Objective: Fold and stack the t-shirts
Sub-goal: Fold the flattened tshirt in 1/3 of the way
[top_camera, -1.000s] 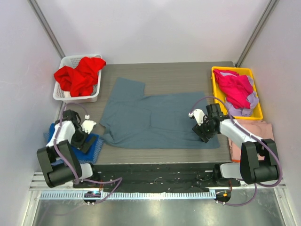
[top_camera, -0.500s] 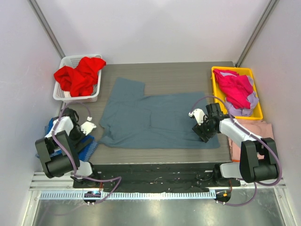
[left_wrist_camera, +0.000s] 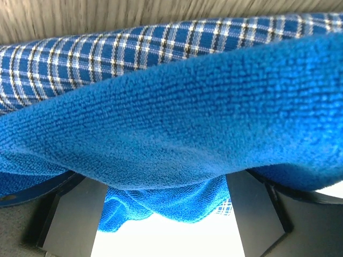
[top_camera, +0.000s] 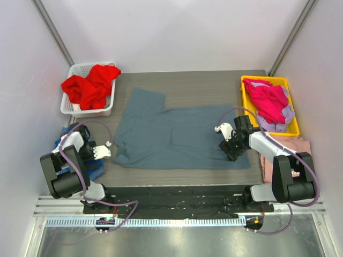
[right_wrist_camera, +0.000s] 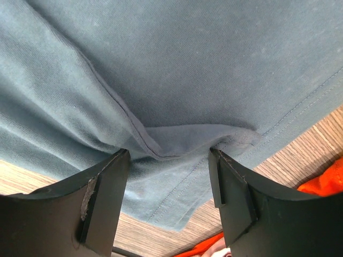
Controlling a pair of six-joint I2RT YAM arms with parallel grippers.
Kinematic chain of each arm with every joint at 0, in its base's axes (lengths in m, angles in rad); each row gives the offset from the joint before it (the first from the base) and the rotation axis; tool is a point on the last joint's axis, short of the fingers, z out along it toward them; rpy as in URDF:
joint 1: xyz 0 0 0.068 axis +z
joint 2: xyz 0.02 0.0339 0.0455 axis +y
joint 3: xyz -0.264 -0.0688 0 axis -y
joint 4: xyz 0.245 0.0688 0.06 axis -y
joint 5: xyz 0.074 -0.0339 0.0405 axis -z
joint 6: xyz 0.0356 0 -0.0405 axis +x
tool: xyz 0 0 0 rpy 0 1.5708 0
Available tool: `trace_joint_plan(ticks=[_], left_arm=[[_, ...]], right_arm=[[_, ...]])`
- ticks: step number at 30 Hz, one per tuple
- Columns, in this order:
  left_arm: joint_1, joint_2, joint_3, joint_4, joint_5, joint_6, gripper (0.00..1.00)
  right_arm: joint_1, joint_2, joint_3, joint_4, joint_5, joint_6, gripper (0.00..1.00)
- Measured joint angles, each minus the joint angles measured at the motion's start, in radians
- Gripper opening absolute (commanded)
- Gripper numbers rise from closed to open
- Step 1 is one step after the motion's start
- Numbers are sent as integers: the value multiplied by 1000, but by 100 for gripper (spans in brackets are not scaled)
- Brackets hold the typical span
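Observation:
The large slate blue-grey t-shirt (top_camera: 177, 136) lies spread flat mid-table. My right gripper (top_camera: 230, 150) presses on it near its right hem. In the right wrist view the gripper (right_wrist_camera: 167, 155) is open, with a puckered ridge of the grey shirt (right_wrist_camera: 171, 80) between the fingertips (right_wrist_camera: 110, 182). My left gripper (top_camera: 92, 158) is down on a royal blue cloth pile (top_camera: 72, 160) at the table's left edge. In the left wrist view it (left_wrist_camera: 161, 187) is open wide, and fuzzy blue cloth (left_wrist_camera: 177, 134) bulges between the fingers (left_wrist_camera: 69, 214) over a blue plaid cloth (left_wrist_camera: 107, 48).
A white basket (top_camera: 80, 67) at the back left holds red t-shirts (top_camera: 91, 85). A yellow bin (top_camera: 293, 127) at the back right holds a magenta t-shirt (top_camera: 268, 99). Pale pink cloth (top_camera: 297, 150) lies folded in front of the bin.
My left arm has swung and its gripper has shifted slightly left and back on the blue cloth pile. The right arm and grey shirt have barely moved.

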Motion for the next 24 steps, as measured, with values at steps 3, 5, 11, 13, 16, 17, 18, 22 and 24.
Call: trace_joint_plan(ticks=[3,5,11,13,16,17,18,22,24], left_arm=[[-2,30,16,11,-17,57,96],[-2,73,51,13,-27,69,100],[3,174,156,77,-70,86,100],[12,183,174,85,-61,85,100],[29,187,196,99,-27,75,100],[33,186,201,103,-16,72,100],[39,182,207,109,5,63,100],[44,136,213,113,105,24,100],[43,85,214,105,180,0,100]], right_arm=[[0,19,17,-15,0,6,69],[0,24,22,-21,1,11,69],[3,18,18,-20,13,15,69],[3,12,13,-14,14,15,69],[4,4,6,-7,14,15,69],[4,3,5,-6,14,15,69],[4,3,5,-6,14,15,69],[4,3,5,-6,13,15,69],[4,3,5,-6,13,15,69]])
